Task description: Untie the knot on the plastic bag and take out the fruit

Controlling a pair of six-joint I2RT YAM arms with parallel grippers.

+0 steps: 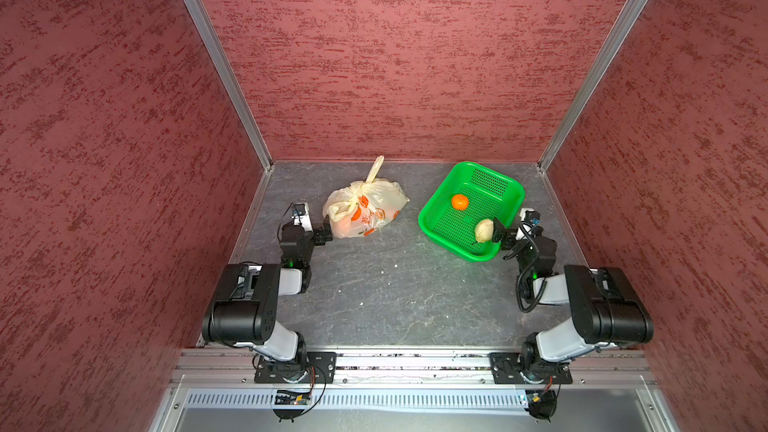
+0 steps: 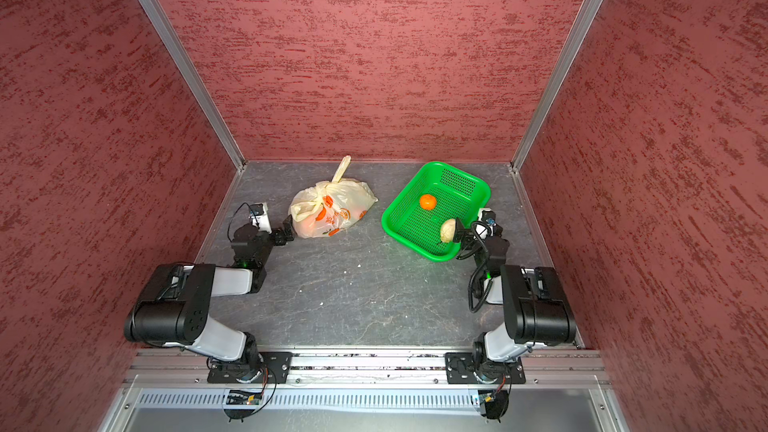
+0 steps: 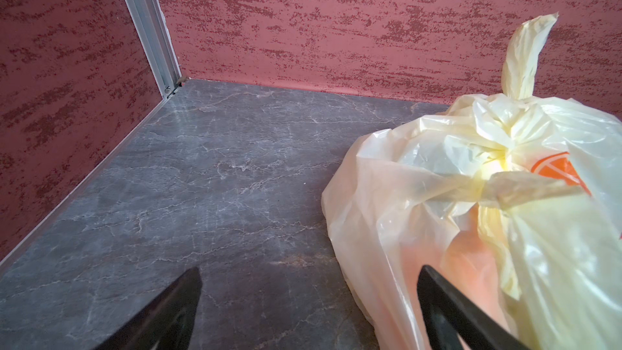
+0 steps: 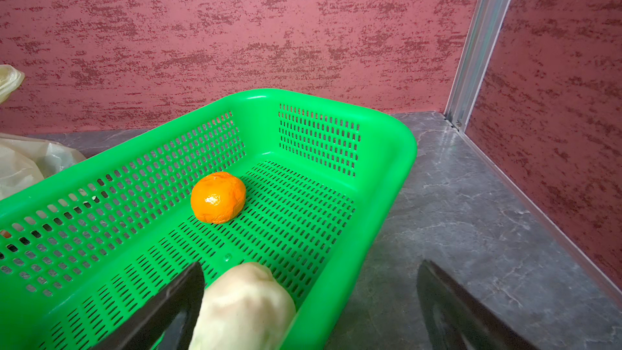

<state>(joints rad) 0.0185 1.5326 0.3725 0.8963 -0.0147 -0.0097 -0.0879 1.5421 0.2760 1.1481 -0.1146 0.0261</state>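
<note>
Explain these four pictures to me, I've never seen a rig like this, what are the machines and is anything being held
These are two robot arms, left arm and right arm, each ending in a two-fingered gripper. Both top views look down on the whole booth; the other two pictures come from cameras on the wrists. On the grey table lie a plastic bag, its knot still tied, and a green basket holding an orange and a cream fruit. The left gripper stands open beside the bag. The right gripper stands open at the basket's near corner, the cream fruit against one finger but not clamped. Nothing is held.
</note>
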